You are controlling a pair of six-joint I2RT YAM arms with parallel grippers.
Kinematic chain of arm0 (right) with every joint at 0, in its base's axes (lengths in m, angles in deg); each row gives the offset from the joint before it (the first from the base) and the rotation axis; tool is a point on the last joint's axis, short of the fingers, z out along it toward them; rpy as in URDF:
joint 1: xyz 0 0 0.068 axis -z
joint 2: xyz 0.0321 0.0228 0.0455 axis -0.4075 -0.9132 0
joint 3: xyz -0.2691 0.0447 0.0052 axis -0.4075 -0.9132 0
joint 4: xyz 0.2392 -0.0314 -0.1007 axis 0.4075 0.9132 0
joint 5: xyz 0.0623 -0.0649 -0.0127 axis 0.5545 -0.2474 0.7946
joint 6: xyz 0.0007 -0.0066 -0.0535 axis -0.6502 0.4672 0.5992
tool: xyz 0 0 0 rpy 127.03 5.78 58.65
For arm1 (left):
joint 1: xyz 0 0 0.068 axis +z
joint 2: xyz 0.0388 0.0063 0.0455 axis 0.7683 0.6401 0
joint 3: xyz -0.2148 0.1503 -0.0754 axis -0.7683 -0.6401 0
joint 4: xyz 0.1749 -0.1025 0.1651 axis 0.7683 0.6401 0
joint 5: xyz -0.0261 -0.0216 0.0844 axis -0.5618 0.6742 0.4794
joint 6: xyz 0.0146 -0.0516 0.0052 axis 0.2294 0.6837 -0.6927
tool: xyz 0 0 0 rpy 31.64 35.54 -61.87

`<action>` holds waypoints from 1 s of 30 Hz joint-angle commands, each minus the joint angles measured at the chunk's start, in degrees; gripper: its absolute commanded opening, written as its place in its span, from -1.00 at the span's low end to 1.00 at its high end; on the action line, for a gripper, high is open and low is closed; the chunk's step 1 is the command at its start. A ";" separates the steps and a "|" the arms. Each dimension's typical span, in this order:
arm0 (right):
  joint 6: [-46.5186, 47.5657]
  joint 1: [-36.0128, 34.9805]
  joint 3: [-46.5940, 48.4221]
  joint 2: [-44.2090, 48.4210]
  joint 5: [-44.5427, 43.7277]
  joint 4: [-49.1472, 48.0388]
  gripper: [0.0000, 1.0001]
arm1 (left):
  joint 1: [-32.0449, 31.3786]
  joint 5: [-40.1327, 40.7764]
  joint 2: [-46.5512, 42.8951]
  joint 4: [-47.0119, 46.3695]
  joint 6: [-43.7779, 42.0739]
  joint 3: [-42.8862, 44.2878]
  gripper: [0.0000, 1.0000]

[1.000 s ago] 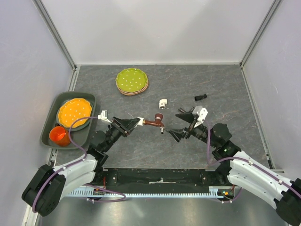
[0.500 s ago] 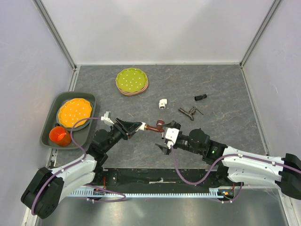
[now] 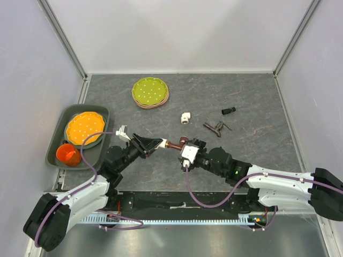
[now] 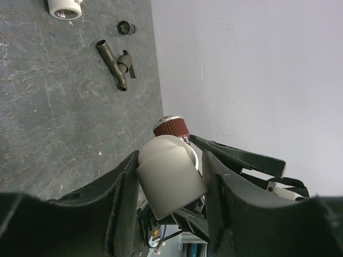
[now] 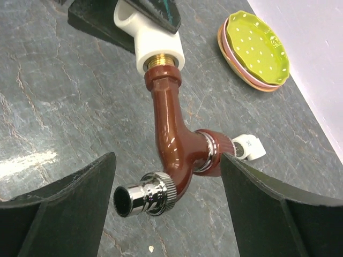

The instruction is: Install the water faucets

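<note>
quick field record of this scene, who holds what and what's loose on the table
left gripper: shut on a white elbow fitting
brown faucet: brass end seated in that fitting, held off the table
right gripper: open, straddling the brown faucet without touching it
grey faucet: lying loose on the table, no gripper near it
other loose parts: second white fitting, black cylinder
</note>
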 commanded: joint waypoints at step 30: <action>-22.03 4.69 5.59 -0.48 5.27 -4.29 -1.00 | 0.05 -5.57 -6.75 -9.87 -16.56 1.17 -0.97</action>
